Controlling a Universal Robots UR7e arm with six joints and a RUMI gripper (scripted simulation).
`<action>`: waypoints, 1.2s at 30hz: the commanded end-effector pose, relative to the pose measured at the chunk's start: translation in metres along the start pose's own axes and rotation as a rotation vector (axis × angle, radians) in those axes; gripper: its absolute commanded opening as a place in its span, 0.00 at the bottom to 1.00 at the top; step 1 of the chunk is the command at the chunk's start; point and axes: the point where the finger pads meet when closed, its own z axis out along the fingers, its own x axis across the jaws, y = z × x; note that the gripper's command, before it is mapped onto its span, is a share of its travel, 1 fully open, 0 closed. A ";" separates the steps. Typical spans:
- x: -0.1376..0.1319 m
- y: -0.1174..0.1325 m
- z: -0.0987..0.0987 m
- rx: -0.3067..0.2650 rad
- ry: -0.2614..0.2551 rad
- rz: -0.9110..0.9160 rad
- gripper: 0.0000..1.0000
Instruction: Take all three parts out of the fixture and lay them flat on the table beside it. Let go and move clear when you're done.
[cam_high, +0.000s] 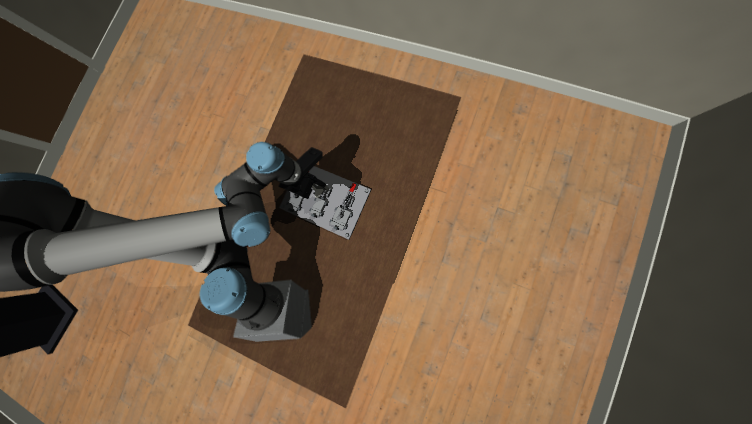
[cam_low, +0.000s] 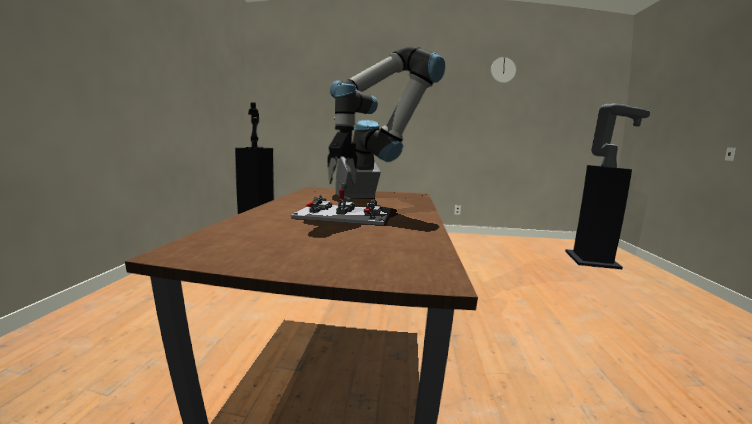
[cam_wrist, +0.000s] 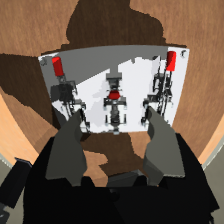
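The fixture is a flat, light-gray plate lying on the brown table. Three dark toggle clamps are mounted on it in a row, each with a red grip. In the exterior view, the grip of the middle clamp points upward; the grips of the outer clamps lie low. The three parts cannot be told apart from the clamp hardware. The gripper hangs above the plate, jaws partly open, with nothing between them. The upright clamp stands below the gripper, between the two outer clamps. The arm's gray base block stands farther along the table.
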 end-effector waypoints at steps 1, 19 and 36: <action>0.000 0.000 0.000 0.001 0.000 0.000 0.59; 0.000 0.000 -0.021 0.001 0.000 0.000 0.59; 0.000 0.009 -0.023 0.001 0.000 0.000 0.59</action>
